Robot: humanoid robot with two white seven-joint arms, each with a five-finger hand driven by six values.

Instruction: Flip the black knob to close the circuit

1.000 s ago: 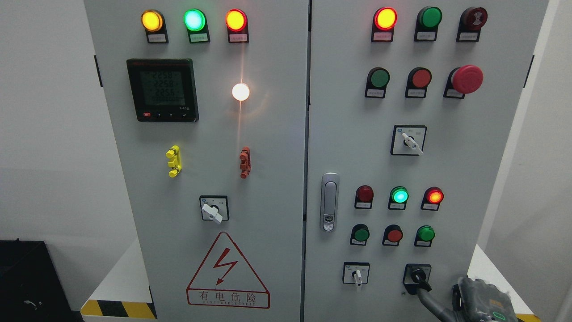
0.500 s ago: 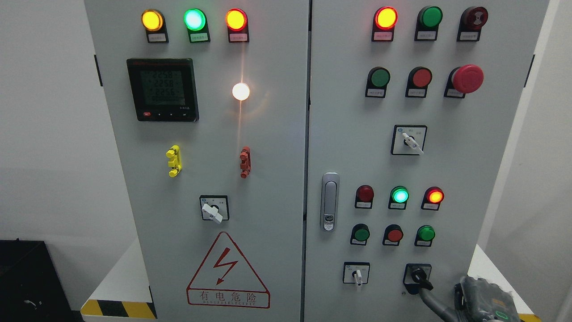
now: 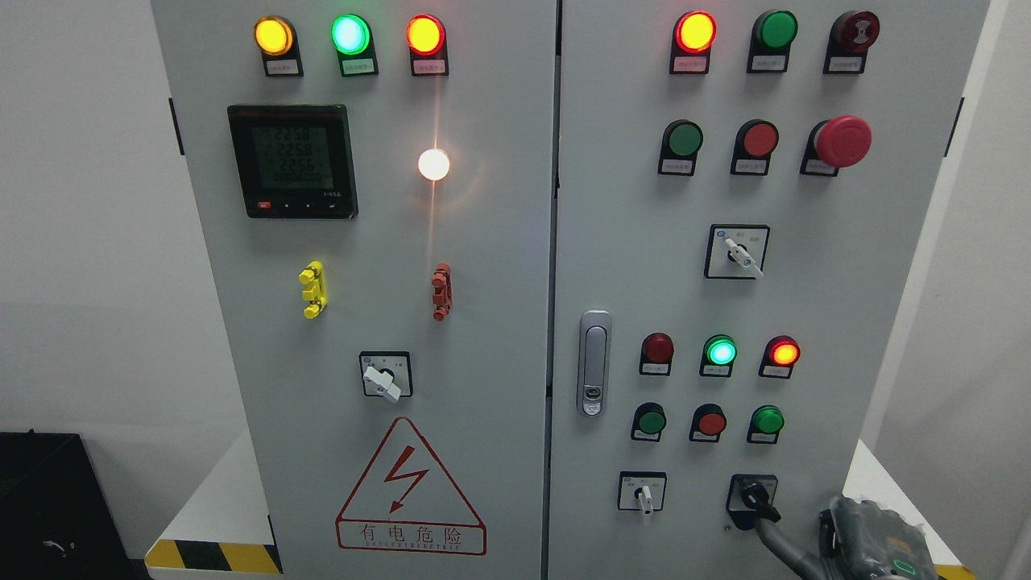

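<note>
The black knob (image 3: 753,498) sits on a black plate at the lower right of the cabinet's right door (image 3: 813,290), its lever pointing down and to the right. My right hand (image 3: 874,540) shows at the bottom right corner, mostly cut off by the frame edge. A grey curved part of it reaches up-left and ends right under the knob's lever tip. Whether it touches the lever is unclear. My left arm does not show.
A white-lever selector (image 3: 643,493) is just left of the knob, with a row of push buttons (image 3: 709,422) above. A door handle (image 3: 594,362) is beside the seam. A white plinth with a yellow-black stripe (image 3: 211,556) juts out below; a black box (image 3: 44,503) stands lower left.
My right hand has drifted slightly to the right at the bottom corner. The black knob's lever keeps the same angle, and the lamps are unchanged.
</note>
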